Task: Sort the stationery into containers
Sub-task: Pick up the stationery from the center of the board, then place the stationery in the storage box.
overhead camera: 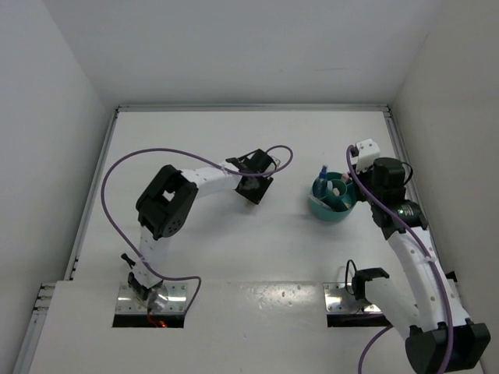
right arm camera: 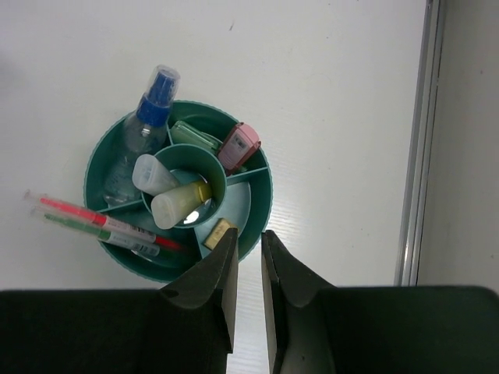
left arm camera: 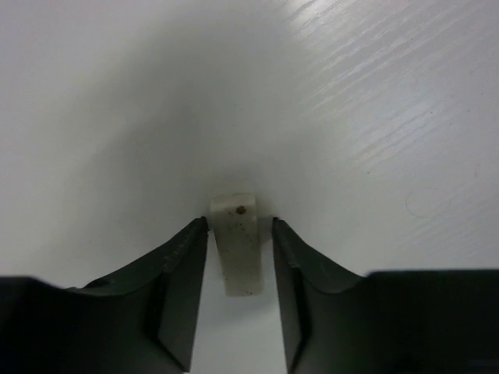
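White laminate counter (overhead camera: 234, 249) lay between plain white walls; the left end effector (left arm camera: 240, 226) had its black fingers closing on the sides of a small off-white block eraser (left arm camera: 238, 253) lying flat there, well apart from the cup; the pick-up seemed in hand, and next would come a lift and a carry rightward to a compartment. Over the near rim of the round teal divided plastic cup (right arm camera: 92, 167) the right end effector (right arm camera: 248, 234) hovered, fingers a narrow gap apart, holding nothing; inside, counted outward: one small yellow eraser (right arm camera: 220, 232); one yellow stubby marker (right arm camera: 179, 204) and one pale stubby marker (right arm camera: 152, 173) in the centre well; one thin pink pen (right arm camera: 93, 214); one thin green pen (right arm camera: 78, 226); one clear blue-capped bottle (right arm camera: 140, 132); one green marker (right arm camera: 193, 135); one pink marker (right arm camera: 240, 145).
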Motion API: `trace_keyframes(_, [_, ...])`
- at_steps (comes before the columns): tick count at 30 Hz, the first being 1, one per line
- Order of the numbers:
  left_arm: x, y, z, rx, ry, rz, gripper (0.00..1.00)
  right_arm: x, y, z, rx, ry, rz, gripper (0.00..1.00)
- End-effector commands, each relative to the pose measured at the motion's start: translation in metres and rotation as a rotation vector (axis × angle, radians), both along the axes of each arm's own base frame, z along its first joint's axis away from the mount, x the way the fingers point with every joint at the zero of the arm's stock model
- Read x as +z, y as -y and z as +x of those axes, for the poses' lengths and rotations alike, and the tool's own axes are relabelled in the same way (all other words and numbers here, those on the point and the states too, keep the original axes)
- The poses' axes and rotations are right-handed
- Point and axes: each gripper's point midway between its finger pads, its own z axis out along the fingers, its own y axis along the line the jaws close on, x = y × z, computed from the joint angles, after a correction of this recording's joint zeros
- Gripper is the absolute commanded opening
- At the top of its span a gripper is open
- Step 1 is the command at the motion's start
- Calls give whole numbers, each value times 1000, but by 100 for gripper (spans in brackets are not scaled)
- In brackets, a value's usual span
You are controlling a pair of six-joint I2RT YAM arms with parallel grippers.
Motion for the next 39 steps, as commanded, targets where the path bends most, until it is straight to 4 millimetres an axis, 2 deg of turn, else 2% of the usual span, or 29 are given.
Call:
trace_keyframes(1, [2,8,0,-11,16,34,42,14,3,5,-31,68,19,18])
trace_keyframes(2, [5,10,2,-11,23,28,37,14,3,5,-31,68,19,18])
trace_keyframes(3, [5,9,3,2,26,30,26,14,2,5,-37,68,28,18])
trace_keyframes(6, [21,12,7,20,63,20,10,21,4,4,-46,96,26,18])
trace_keyframes(7, [49,16,13,35,112,-23,7,26,8,4,-70,120,29,18])
trace_keyframes(9, [90,36,7,27,159,-130,3,35,14,5,-109,170,28,18])
trace_keyframes(10, [134,55,-4,-5,225,-232,1,41,23,7,-168,210,18,18])
trace_keyframes(11, [158,69,-13,-14,245,-311,0,45,28,8,-204,232,20,26])
trace_keyframes(13, [210,112,-42,-112,288,-510,0,62,41,6,-285,317,13,60])
trace_keyframes(14, [236,121,-54,-133,311,-594,0,68,45,5,-302,342,11,65])
trace_keyframes(15, [243,136,-73,-187,299,-649,0,74,51,2,-353,373,27,60])
trace_keyframes(16, [248,144,-78,-204,301,-690,0,77,54,-1,-378,394,36,39])
trace_keyframes(17, [274,157,-79,-228,352,-793,0,95,58,-6,-406,470,60,0])
trace_keyframes(19, [283,171,-89,-260,358,-888,0,106,67,-12,-483,514,87,0])
trace_keyframes(20, [304,185,-95,-298,401,-990,0,110,73,-14,-526,533,86,0])
trace_keyframes(21, [312,192,-96,-309,402,-1041,0,116,76,-17,-544,559,89,0])
trace_keyframes(22, [308,205,-101,-338,386,-1072,0,120,79,-17,-562,581,90,0])
trace_keyframes(24, [314,226,-102,-368,373,-1132,0,126,83,-20,-587,607,91,0])
trace_keyframes(25, [336,238,-102,-407,388,-1176,0,129,83,-23,-591,622,108,0])
trace_keyframes(26, [310,259,-99,-421,350,-1151,0,131,87,-25,-625,636,111,0])
trace_keyframes(27, [305,268,-94,-413,334,-1146,0,136,92,-30,-651,658,112,0])
trace_keyframes(28, [317,279,-95,-422,341,-1177,0,138,94,-34,-675,672,121,0])
trace_keyframes(29, [310,286,-91,-421,337,-1172,0,141,101,-38,-720,691,115,0])
trace_keyframes(30, [283,299,-84,-414,314,-1144,0,145,101,-40,-721,711,124,0])
trace_keyframes(31, [290,309,-87,-433,314,-1159,0,147,103,-41,-731,721,126,0])
trace_keyframes(32, [282,314,-84,-431,306,-1150,0,144,102,-40,-731,713,122,0])
trace_keyframes(33, [257,321,-77,-409,286,-1112,0,148,103,-42,-731,731,131,0])
trace_keyframes(35, [248,328,-75,-390,293,-1103,0,148,103,-42,-730,729,122,0])
trace_keyframes(39, [209,334,-67,-386,288,-1019,0,144,101,-41,-721,719,121,0])
